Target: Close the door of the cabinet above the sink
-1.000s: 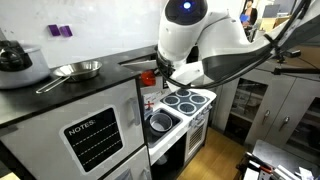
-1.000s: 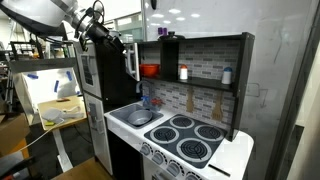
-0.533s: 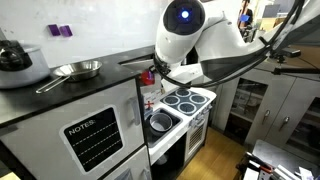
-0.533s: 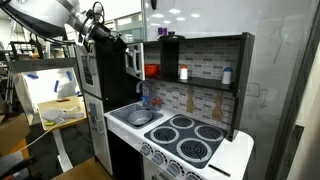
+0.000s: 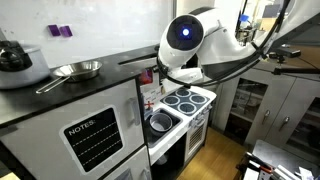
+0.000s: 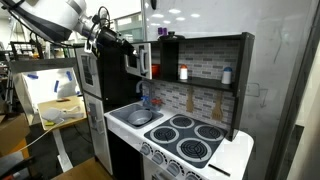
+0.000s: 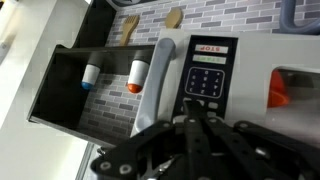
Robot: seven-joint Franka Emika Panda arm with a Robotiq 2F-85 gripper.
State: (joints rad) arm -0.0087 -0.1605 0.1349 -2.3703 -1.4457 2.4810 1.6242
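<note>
The cabinet door (image 6: 139,62) above the sink (image 6: 138,117) is white with a dark keypad and a long white handle (image 7: 158,85). In the wrist view the door (image 7: 215,72) fills the middle and stands nearly closed. My gripper (image 6: 124,46) is at the door's outer face, against it or very near. In the wrist view my gripper (image 7: 190,120) has its black fingers together with nothing between them, pointing at the keypad. The arm hides the door in an exterior view, where the sink (image 5: 160,122) and stove show.
An open dark shelf (image 6: 200,60) with small bottles (image 7: 135,75) stands beside the door. A four-burner stove (image 6: 190,138) sits beside the sink. A pan (image 5: 78,70) and a pot (image 5: 15,58) rest on top of the white fridge unit (image 5: 95,125).
The arm has moved toward the cabinet and the door has swung further shut against the cabinet front.
</note>
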